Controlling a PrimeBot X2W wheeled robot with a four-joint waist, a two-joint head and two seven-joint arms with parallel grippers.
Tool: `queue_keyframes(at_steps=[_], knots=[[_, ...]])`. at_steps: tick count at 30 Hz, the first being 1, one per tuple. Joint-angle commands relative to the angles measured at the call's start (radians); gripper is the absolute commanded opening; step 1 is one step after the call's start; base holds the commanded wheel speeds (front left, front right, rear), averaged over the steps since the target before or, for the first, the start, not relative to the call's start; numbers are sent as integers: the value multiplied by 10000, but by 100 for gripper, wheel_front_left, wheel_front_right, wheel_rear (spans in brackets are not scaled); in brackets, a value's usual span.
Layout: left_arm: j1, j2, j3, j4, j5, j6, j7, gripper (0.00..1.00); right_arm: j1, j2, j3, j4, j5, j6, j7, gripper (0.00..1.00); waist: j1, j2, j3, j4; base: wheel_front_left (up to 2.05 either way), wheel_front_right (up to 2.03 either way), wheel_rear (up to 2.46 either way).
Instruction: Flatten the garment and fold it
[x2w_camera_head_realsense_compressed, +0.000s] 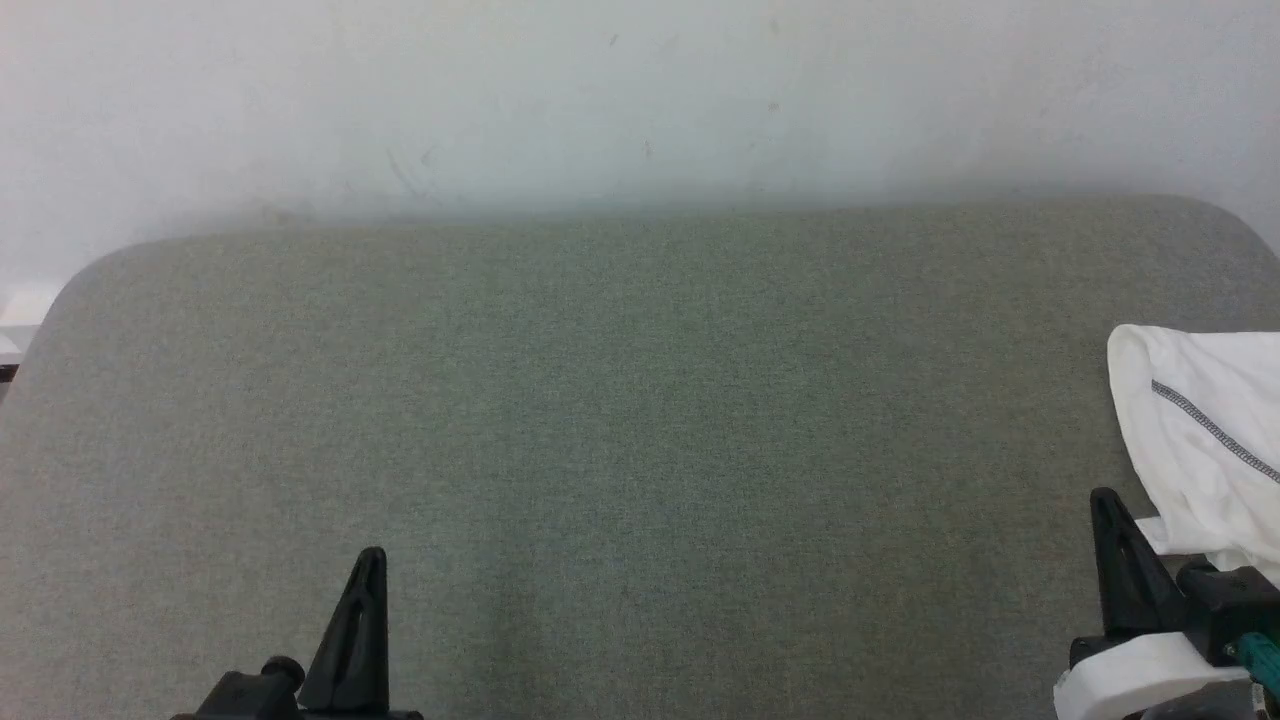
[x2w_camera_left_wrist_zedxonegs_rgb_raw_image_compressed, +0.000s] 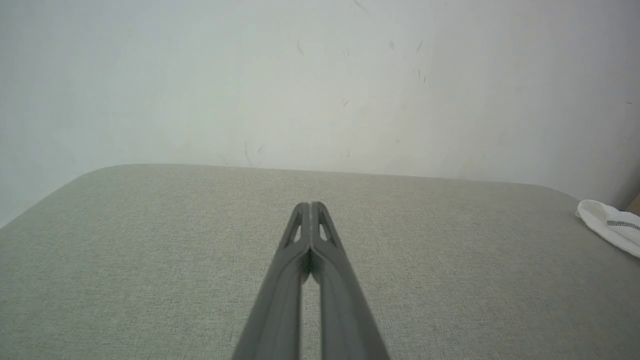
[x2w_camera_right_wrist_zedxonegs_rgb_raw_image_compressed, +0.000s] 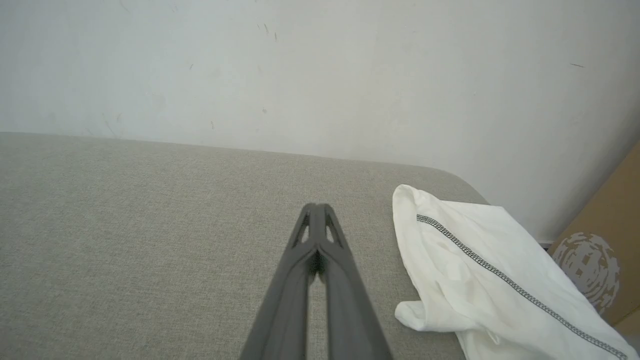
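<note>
A: Position of the shirt (x2w_camera_right_wrist_zedxonegs_rgb_raw_image_compressed: 475, 260)?
B: It is found bunched at the right end of the surface (x2w_camera_head_realsense_compressed: 640, 400), near the rounded far corner, and is cut off by the head view's right edge. A dark zigzag seam is seen crossing its top layer. Whether part of it hangs over the right edge cannot be told.

A: State of the tools?
B: The left tool (x2w_camera_left_wrist_zedxonegs_rgb_raw_image_compressed: 311, 206) is seen pressed together and empty over bare covering, well apart from the shirt. The right tool (x2w_camera_right_wrist_zedxonegs_rgb_raw_image_compressed: 316, 206) is likewise pressed together and empty, just beside the shirt's left edge. A gap is seen between them in the right wrist view.

A: Handling expected?
B: The fabric is judged thin, soft and light, with no stiffness. It is expected to drape, and to drag on the woven covering rather than slide. Several layers are likely to be caught if it is pinched deep. A hold is best taken on one outer edge: the rounded fold at the far left of the heap, or the small flap at its near left. The seam can be followed toward a hem or sleeve. Both tools would have to be spread first.

A: Surroundings, obstructions?
B: A white wall (x2w_camera_head_realsense_compressed: 640, 100) is noted behind the surface, and a cardboard box (x2w_camera_right_wrist_zedxonegs_rgb_raw_image_compressed: 605, 235) past the right corner. Nothing is seen between the right tool and the shirt. Room for spreading is offered to the left. A pull rightward is judged risky, since the shirt could be dragged off.
</note>
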Motion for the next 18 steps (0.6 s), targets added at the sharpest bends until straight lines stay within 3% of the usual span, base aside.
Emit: queue_keyframes(at_steps=[1, 18], knots=[[-99, -3, -4, 34, 71, 42, 47, 0, -45, 2, 45, -28, 18, -1, 66, 0, 0, 0, -1, 0, 0, 0, 0], [-405, -11, -20, 143, 272, 160, 394, 0, -177, 7, 265, -111, 68, -4, 318, 0, 0, 0, -11, 4, 0, 0, 0]])
